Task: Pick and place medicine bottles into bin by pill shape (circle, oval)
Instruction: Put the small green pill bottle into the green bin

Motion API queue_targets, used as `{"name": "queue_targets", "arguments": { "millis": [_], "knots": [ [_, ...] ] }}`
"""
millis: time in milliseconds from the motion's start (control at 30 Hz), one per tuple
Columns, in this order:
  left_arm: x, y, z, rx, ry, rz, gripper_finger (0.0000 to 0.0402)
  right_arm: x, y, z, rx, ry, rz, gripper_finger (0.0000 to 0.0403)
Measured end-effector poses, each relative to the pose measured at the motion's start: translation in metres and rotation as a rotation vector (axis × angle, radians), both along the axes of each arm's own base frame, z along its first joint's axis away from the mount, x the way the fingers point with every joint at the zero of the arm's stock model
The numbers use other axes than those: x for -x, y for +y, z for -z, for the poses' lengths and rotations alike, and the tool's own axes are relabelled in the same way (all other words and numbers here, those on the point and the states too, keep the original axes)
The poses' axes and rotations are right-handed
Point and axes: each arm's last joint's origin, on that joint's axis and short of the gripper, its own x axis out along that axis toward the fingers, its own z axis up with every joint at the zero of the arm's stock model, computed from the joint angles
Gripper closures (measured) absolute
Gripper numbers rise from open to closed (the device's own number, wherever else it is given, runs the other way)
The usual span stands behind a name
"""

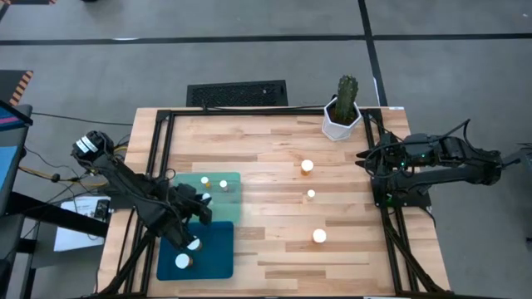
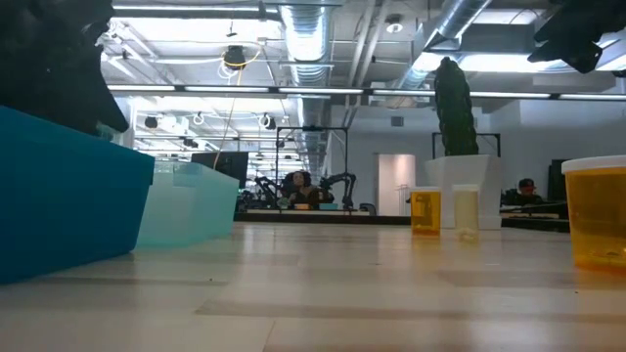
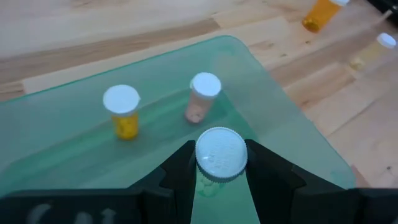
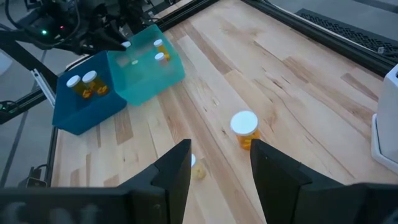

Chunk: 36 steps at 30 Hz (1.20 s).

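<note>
My left gripper (image 1: pixel 204 199) is shut on a white-capped medicine bottle (image 3: pixel 221 151) above the pale green bin (image 1: pixel 234 199), where two bottles (image 3: pixel 122 109) (image 3: pixel 203 94) stand upright on the floor. Two more bottles (image 1: pixel 193 244) (image 1: pixel 183 261) stand in the dark blue bin (image 1: pixel 218 249). Three bottles (image 1: pixel 307 166) (image 1: pixel 311 194) (image 1: pixel 319 236) stand on the wooden table. My right gripper (image 1: pixel 363 158) is open and empty above the table's right side; it also shows in its own wrist view (image 4: pixel 221 168). My left gripper pinches the bottle between its two fingers at the cap's sides (image 3: pixel 200 163). The fingers point down and slant toward the table's right. The bottle stands upright in the hold, cap up, over the green bin; whether its base touches the bin floor is hidden.
A white pot with a green cactus (image 1: pixel 342 112) stands at the table's far right. A black frame (image 1: pixel 163 149) runs along the table's edges. The two bins sit side by side at the near left. Bare wood lies between the bins and the three loose bottles.
</note>
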Motion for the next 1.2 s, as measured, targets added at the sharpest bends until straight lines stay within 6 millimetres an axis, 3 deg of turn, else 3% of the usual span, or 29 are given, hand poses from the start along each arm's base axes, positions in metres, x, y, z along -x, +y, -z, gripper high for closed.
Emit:
{"name": "queue_targets", "arguments": {
  "millis": [1033,1200],
  "knots": [
    [-0.016,0.018,-0.001,-0.249,0.153,0.121,0.0287,0.0,0.0,0.0,-0.016,-0.003,0.008,0.0228],
    [-0.02,0.014,0.012,-0.246,0.161,0.107,0.0287,0.0,0.0,0.0,-0.022,-0.005,0.012,0.0228]
  ]
}}
